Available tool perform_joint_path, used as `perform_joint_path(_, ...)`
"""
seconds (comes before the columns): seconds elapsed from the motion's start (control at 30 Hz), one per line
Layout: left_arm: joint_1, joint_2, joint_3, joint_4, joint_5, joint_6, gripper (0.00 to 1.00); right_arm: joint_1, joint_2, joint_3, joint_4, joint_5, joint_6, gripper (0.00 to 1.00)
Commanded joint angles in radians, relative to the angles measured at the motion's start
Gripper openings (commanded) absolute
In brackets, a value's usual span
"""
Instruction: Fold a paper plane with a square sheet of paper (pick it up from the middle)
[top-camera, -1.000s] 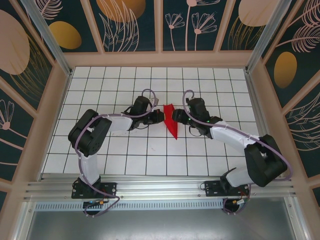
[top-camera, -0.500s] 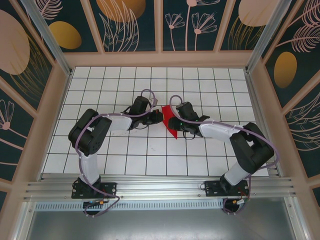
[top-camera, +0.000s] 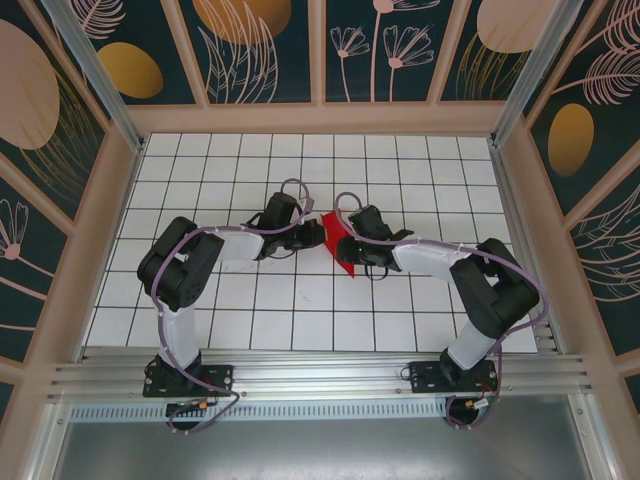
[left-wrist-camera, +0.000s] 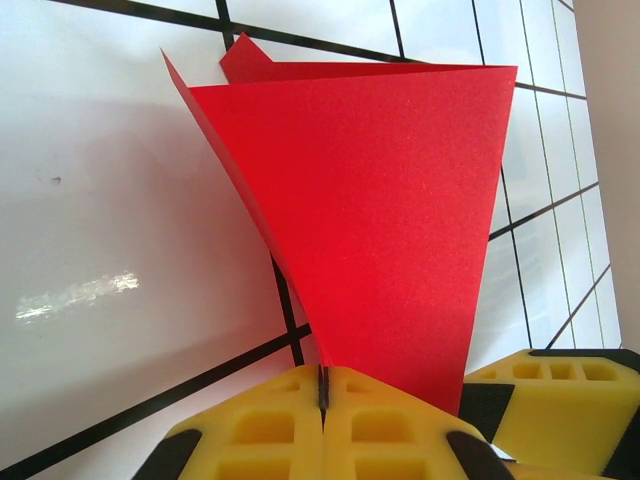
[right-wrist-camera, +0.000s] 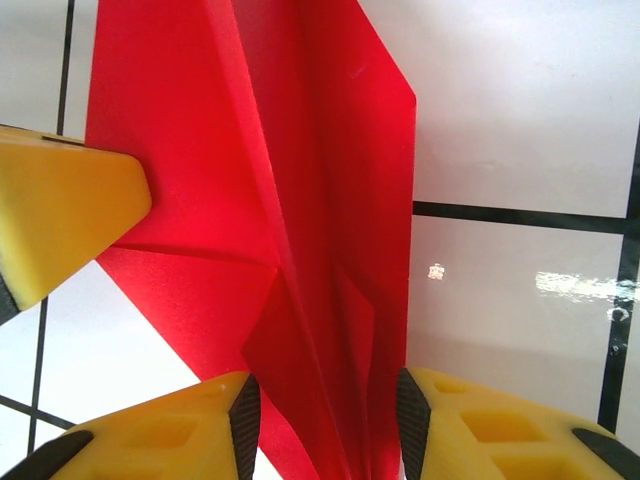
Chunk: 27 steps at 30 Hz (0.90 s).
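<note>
The square sheet of paper (top-camera: 343, 262) is bright red and folded into a narrow pointed wedge with creased flaps, like a paper plane. It is held up at the middle of the tiled table. My left gripper (top-camera: 322, 236) comes in from the left and is shut on the wedge's left side edge, and the paper (left-wrist-camera: 380, 200) fans out beyond its yellow fingers. My right gripper (top-camera: 345, 244) comes in from the right. Its jaws (right-wrist-camera: 325, 420) stand apart and straddle the paper's folded layers (right-wrist-camera: 300, 200). The left gripper's finger (right-wrist-camera: 60, 210) shows beside the paper.
The table (top-camera: 300, 310) is white tile with black grid lines. Wooden-framed patterned walls (top-camera: 110, 200) close in the left, back and right sides. An aluminium rail (top-camera: 320, 375) carrying both arm bases runs along the near edge.
My right arm has lowered its gripper over the red paper, and its jaws have narrowed. The left gripper keeps its hold and has not moved.
</note>
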Motion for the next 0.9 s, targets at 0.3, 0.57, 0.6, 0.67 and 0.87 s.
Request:
perform_joint_path(0.3, 0.007, 0.028, 0.010, -0.013, 0.004, 0.012, 0.00, 0.017, 0.035, 0.037, -0.006, -0.016, -0.019, 0.32)
perform_joint_path(0.57, 0.007, 0.031, 0.005, -0.013, 0.002, 0.011, 0.00, 0.029, 0.092, 0.073, 0.006, 0.045, -0.056, 0.26)
perform_joint_path(0.6, 0.007, 0.031, 0.004, -0.013, 0.002, 0.010, 0.00, 0.032, 0.099, 0.076, 0.009, 0.051, -0.058, 0.26)
perform_joint_path(0.67, 0.007, 0.029, 0.002, -0.012, 0.001, 0.008, 0.00, 0.037, 0.103, 0.075, 0.025, 0.071, -0.060, 0.26)
perform_joint_path(0.87, 0.010, 0.013, -0.009, -0.017, -0.017, -0.004, 0.01, 0.060, 0.117, 0.072, 0.037, 0.126, -0.067, 0.26)
